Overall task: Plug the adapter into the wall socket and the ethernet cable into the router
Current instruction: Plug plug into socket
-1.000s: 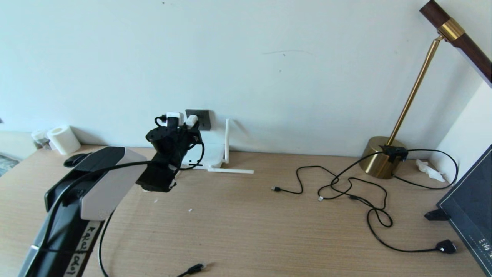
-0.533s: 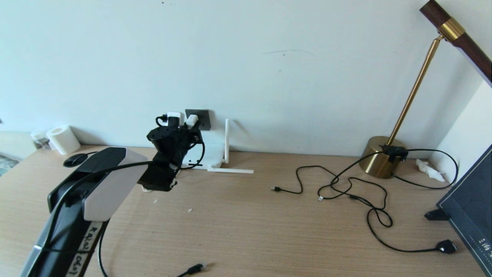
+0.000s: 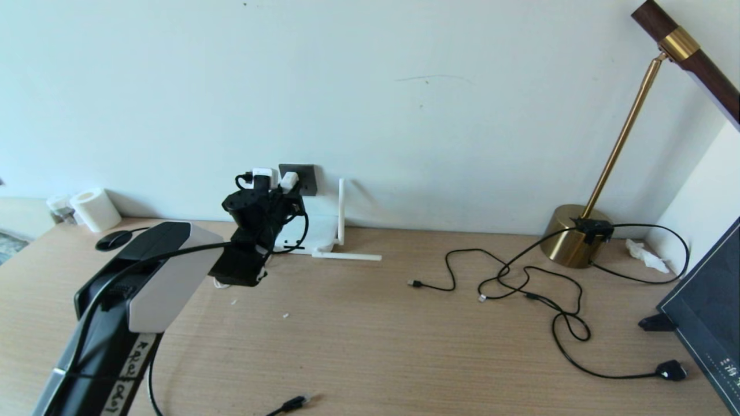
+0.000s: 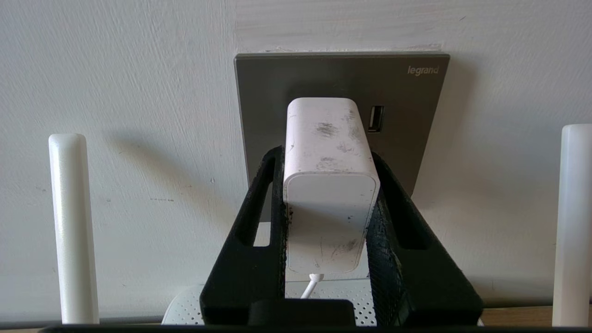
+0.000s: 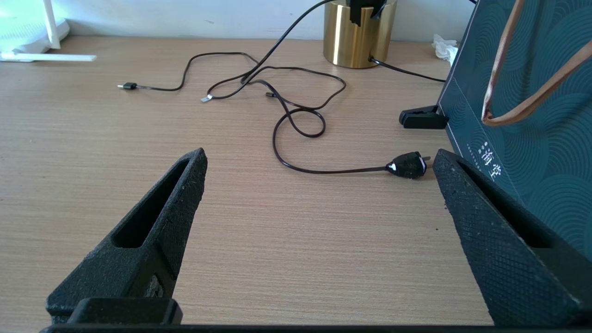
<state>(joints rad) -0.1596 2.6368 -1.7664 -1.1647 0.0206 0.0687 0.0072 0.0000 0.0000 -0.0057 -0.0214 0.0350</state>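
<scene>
My left gripper (image 4: 326, 155) is shut on the white adapter (image 4: 329, 185), one black finger on each side. The adapter's far end rests against the dark grey wall socket (image 4: 402, 101); its pins are hidden. Its thin white cord (image 4: 311, 286) hangs down toward the white router (image 4: 185, 310), whose antennas (image 4: 69, 226) rise on either side. In the head view the left gripper (image 3: 283, 188) holds the adapter (image 3: 288, 180) at the socket (image 3: 303, 178), above the router (image 3: 318, 228). The ethernet cable's plug (image 3: 298, 400) lies at the desk's front edge. My right gripper (image 5: 319, 155) hovers open over bare desk.
Thin black USB cables (image 3: 520, 283) sprawl across the right half of the desk, ending in a black plug (image 5: 407, 165). A brass lamp base (image 3: 572, 234) stands at the back right, next to a dark teal bag (image 3: 705, 323). A paper roll (image 3: 95, 209) and a black mouse (image 3: 113, 240) sit at the far left.
My left arm has edged slightly forward toward the wall. The adapter stays at the socket. Nothing else has moved.
</scene>
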